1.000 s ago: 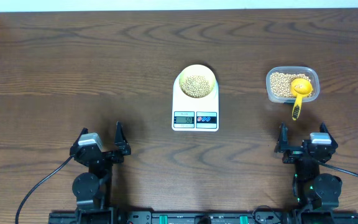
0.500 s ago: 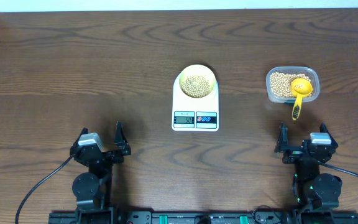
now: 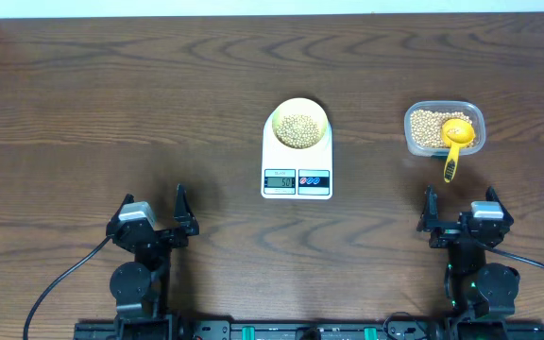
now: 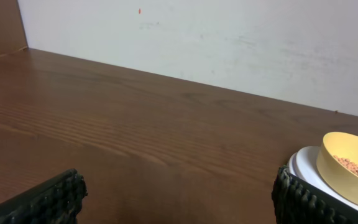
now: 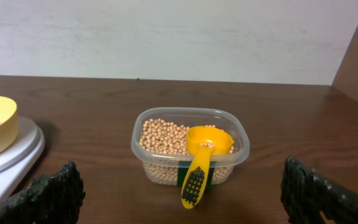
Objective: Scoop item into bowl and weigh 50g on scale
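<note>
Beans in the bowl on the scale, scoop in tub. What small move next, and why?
Probably none, if the unreadable display shows the target: bowl sits on scale holding beans, scoop rests in tub, left gripper and right gripper open, empty.

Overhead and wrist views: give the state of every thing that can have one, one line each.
scale, switched on, digits showing but too small to read.
bowl, upright on the scale, holding beans.
tub, no lid, partly filled with beans.
scoop, resting in the tub, handle over the front rim, untouched.
left end effector, open, empty.
right end effector, open, empty.
</note>
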Robot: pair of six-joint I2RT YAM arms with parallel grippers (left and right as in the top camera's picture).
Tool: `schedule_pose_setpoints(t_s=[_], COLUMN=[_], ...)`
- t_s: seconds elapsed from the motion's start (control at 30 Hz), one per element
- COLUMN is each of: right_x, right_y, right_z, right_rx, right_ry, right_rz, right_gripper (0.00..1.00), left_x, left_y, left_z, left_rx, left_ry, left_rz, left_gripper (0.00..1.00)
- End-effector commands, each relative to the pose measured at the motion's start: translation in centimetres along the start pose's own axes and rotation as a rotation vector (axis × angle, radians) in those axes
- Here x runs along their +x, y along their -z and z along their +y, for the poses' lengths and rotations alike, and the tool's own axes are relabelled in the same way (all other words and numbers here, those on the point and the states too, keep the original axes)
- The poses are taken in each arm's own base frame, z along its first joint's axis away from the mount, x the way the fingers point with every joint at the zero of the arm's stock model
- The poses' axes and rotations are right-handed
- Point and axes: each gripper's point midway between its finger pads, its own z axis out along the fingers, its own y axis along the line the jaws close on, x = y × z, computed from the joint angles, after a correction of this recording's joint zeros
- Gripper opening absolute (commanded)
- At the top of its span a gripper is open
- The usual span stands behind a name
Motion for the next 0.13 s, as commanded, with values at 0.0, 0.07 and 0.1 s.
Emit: schedule_pose_setpoints(t_s=[0.0, 0.07, 0.1], right_x=[0.08, 0.08, 0.08], right_y=[0.02, 0.02, 0.02], right_z=[0.25, 0.25, 0.25], right_rx=[-0.011, -0.011, -0.011], right_ry=[0.009, 0.009, 0.009], right_rz=[0.000, 0.000, 0.000], right_gripper=[0.99, 0.99, 0.99], left_x=[1.45, 1.45, 1.45], left_y=[-0.03, -0.03, -0.03], left_z=[0.41, 0.41, 0.41], left_rx=[-0.016, -0.016, -0.016], left_ry=[-0.016, -0.016, -0.016], left_rz=[0.047, 0.047, 0.047], left_gripper=[0.98, 0.98, 0.98])
